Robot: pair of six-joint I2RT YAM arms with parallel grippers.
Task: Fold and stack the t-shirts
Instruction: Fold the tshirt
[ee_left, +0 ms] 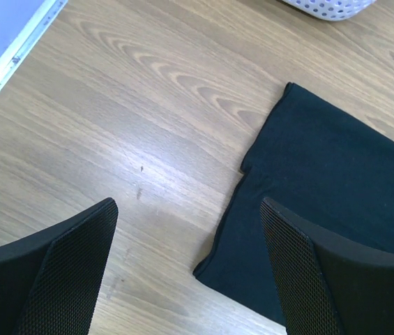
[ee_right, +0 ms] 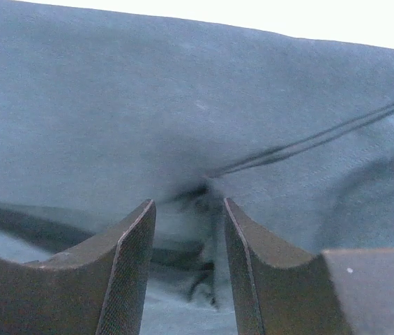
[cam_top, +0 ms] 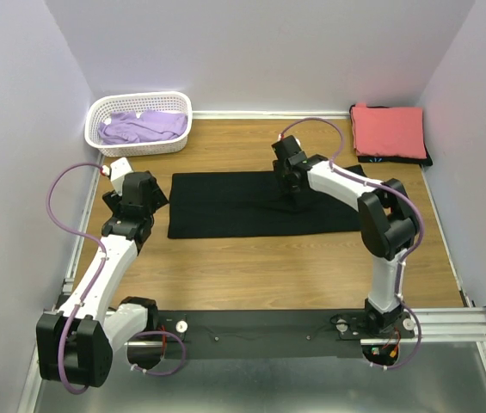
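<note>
Wide wooden table (cam_top: 251, 267), and stretched across its middle lies the plain black cotton t-shirt (cam_top: 251, 206), flattened into a long band. Back left, the white plastic lattice basket (cam_top: 96, 116) holds a crumpled lavender t-shirt (cam_top: 144, 127). Back right, a folded coral-red t-shirt (cam_top: 387, 129) sits on a dark one with a teal mark (cam_top: 393, 160).

The left gripper (ee_left: 190, 272) hangs released, jaws wide, over bare wood just beside the band's left end. The right gripper (ee_right: 188, 209) is down on the cloth, jaws parted, a small pucker loose between them, nothing clamped.

This fabric looks light, limp and sure to sag, so pinch both layers at the end corners.
</note>
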